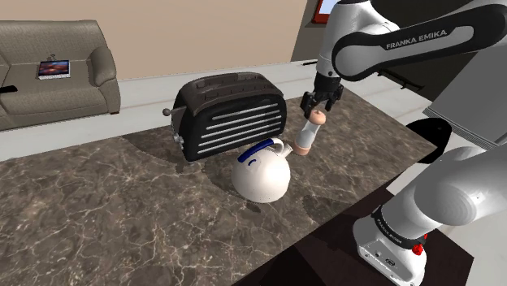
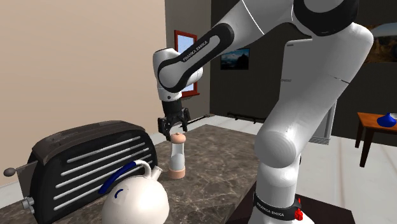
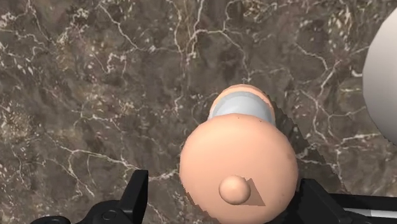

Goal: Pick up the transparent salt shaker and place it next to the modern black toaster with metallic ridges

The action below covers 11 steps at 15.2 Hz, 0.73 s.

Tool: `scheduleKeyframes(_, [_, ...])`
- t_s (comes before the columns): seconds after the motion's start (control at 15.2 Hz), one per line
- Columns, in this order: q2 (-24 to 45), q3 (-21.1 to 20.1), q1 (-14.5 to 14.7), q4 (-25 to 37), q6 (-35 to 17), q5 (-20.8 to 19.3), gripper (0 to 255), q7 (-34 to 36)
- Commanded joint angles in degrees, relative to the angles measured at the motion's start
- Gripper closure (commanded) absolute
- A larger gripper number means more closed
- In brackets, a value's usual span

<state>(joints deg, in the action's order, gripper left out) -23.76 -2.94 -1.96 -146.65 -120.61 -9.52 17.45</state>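
The salt shaker point(image 1: 306, 136) is a pale, clear-bodied cylinder with a peach cap and base. It stands on the dark marble counter point(image 1: 122, 211) just beyond the shoulder view's right end of the black toaster point(image 1: 231, 114) with metallic ridges. My gripper point(image 1: 320, 108) hangs right over the cap, open, its fingers straddling the knob. In the second exterior view the shaker point(image 2: 177, 159) rests upright under the gripper point(image 2: 174, 132), beside the toaster point(image 2: 89, 162). From the wrist, the cap point(image 3: 238, 165) sits between the gripper's point(image 3: 224, 186) spread fingers, with a gap on one side.
A white kettle point(image 1: 262, 169) with a blue handle stands in front of the toaster, close to the shaker; the same kettle point(image 2: 135, 200) point(image 3: 385, 83) shows near the shaker. A sofa point(image 1: 49, 73) lies beyond the counter. A small wooden side table point(image 2: 375, 127) stands far off.
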Motion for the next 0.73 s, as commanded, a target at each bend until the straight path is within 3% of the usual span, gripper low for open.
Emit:
scheduleKeyframes(0.0, [-0.8,-0.1,0.2,1.3,2.1,0.3,0,-0.2])
scheduleKeyframes(0.2, [-2.5,-0.6,0.7,5.4,8.0,1.1,0,-0.5])
scheduleKeyframes(0.66, [-2.5,-0.6,0.7,5.4,8.0,1.1,0,-0.5])
